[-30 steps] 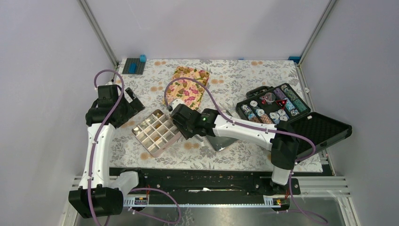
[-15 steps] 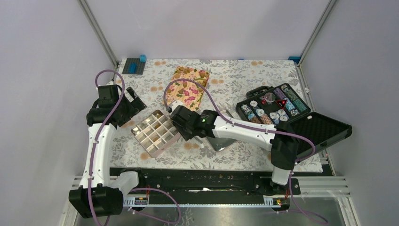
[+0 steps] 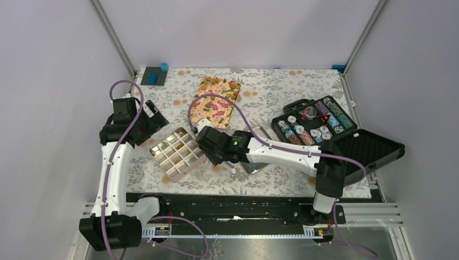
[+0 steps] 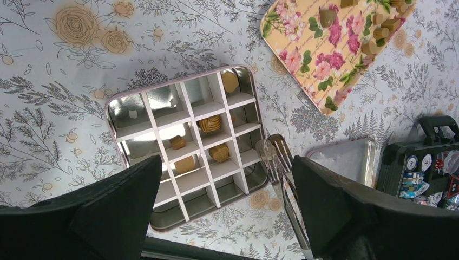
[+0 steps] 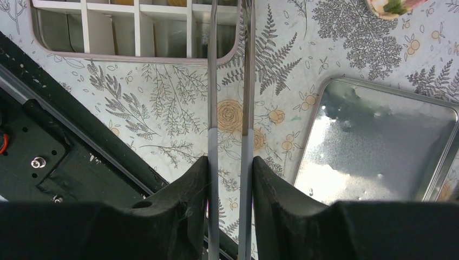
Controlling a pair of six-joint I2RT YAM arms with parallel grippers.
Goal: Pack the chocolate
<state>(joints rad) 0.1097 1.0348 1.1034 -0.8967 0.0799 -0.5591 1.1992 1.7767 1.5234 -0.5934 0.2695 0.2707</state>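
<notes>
Tongs (image 5: 212, 81), clenched in the right tool (image 5: 230, 162), have drawn back slightly, tips over the rim of the tin (image 4: 116, 108), which is nudged aside; chocolate (image 4: 210, 123) sits in several cells beneath the wide-open left tool (image 4: 226, 165), more remains on the tray (image 4: 303, 59) beyond, so packing looks unfinished.

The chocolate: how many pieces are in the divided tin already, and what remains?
Done: about five pieces of chocolate sit in cells of the divided tin. In hand: the right gripper holds tongs, jaws shut on them, tips at the tin's edge, apparently empty. The left gripper is open, holding nothing. Left: several pieces wait on the flowered tray, most cells are unfilled, and the lid lies beside the tin.
</notes>
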